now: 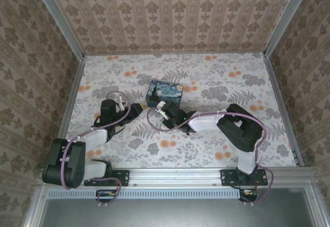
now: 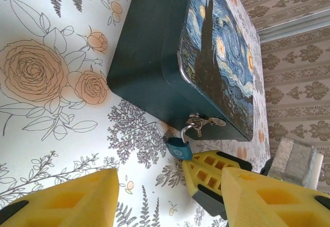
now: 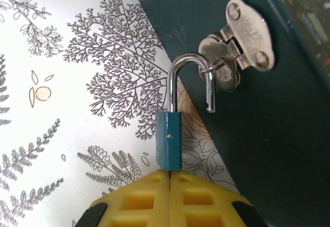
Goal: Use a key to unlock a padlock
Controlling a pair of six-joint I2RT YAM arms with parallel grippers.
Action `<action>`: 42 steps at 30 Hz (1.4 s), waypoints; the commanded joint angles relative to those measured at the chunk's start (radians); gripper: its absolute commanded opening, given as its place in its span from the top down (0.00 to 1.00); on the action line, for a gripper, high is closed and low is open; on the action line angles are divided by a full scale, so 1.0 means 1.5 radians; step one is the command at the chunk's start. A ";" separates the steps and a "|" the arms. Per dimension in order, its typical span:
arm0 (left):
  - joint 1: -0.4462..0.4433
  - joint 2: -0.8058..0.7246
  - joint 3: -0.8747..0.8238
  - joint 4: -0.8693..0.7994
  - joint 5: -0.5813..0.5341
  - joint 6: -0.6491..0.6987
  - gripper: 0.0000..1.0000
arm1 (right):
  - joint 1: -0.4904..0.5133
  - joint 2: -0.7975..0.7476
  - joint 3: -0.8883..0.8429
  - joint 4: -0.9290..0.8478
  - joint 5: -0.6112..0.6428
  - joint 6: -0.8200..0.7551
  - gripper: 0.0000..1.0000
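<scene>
The padlock [image 3: 168, 139] is a small teal-blue block. Its silver shackle [image 3: 178, 77] stands open and is hooked through the hasp [image 3: 247, 36] of the starry-night box [image 3: 268, 134]. My right gripper [image 3: 169, 173] is shut, its yellow fingertips pressed together right against the padlock's bottom end. The key is hidden; I cannot tell whether it lies between the fingers. In the left wrist view the padlock [image 2: 179, 148] hangs below the box [image 2: 149, 57], with the right gripper's fingers [image 2: 211, 173] touching it. My left gripper [image 2: 170, 201] is open and holds nothing, a short way to the left of the padlock.
The box [image 1: 165, 93] sits mid-table on the floral cloth [image 1: 216, 149]. Both arms meet at its near side, the left gripper [image 1: 138, 108] beside the right gripper [image 1: 161, 108]. Patterned walls enclose the table on three sides.
</scene>
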 commanded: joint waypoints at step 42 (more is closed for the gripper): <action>-0.068 -0.118 0.023 -0.160 -0.107 0.073 0.38 | -0.135 -0.364 -0.150 -0.136 -0.039 0.132 1.00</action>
